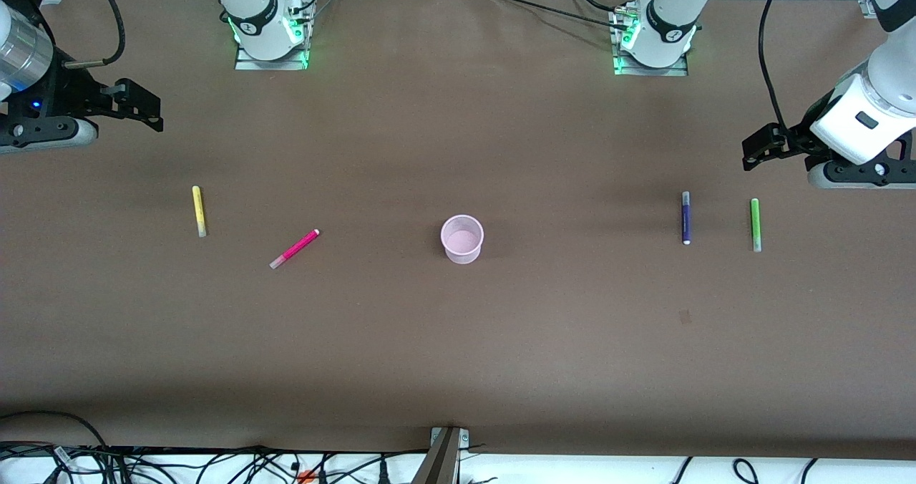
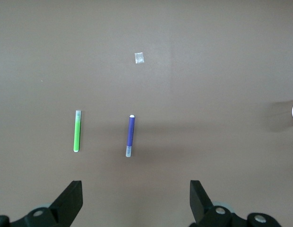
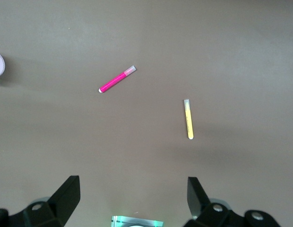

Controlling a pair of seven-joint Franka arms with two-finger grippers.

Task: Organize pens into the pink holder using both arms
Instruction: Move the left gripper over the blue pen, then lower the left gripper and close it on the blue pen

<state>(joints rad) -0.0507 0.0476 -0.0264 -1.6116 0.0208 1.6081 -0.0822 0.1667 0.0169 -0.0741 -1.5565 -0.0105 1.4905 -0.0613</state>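
Both arms are glossy white with black bands at the joints, and the bases glow green on little metal plates. Black cables loop off them. The left hand (image 1: 758, 147) and right hand (image 1: 143, 108) are black, with angular wedge-shaped fingers (image 2: 71, 201) and round screw holes.

- The holder (image 1: 462, 238) stands mid-table, upright.
- Two pens (image 1: 199, 211) (image 1: 294, 248) lie toward the right arm's end (well apart).
- Two more (image 1: 685, 217) (image 1: 755, 224) lie side by side toward the left arm's end.
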